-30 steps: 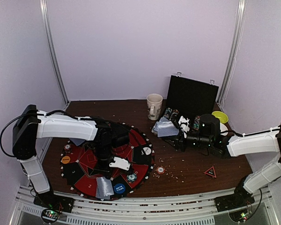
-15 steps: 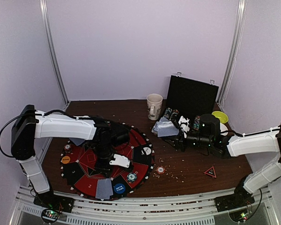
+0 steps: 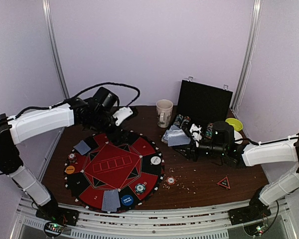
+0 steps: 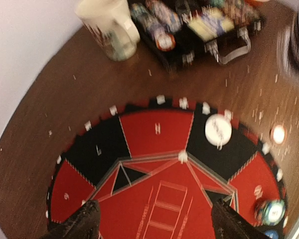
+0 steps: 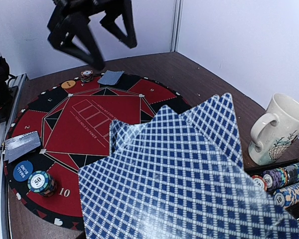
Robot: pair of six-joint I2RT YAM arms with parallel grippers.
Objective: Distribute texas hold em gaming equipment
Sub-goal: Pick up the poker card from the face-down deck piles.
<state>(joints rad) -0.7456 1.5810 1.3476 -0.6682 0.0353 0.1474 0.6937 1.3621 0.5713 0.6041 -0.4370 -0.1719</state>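
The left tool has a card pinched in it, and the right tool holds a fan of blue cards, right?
Not quite. The left wrist view shows the left tool open and empty, only the mat between its fingers. The right tool does hold a fan of blue cards.

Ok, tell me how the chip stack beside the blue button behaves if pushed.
The chip stack is several loose discs high, so a high push would probably shear it. The mat under it looks matte, so it likely drags, not glides. Toppled round chips might roll.

Brown table (image 3: 199, 174), round mat (image 3: 114, 167), mug (image 3: 164, 112), case (image 3: 204, 103), stray chip (image 3: 171, 180)
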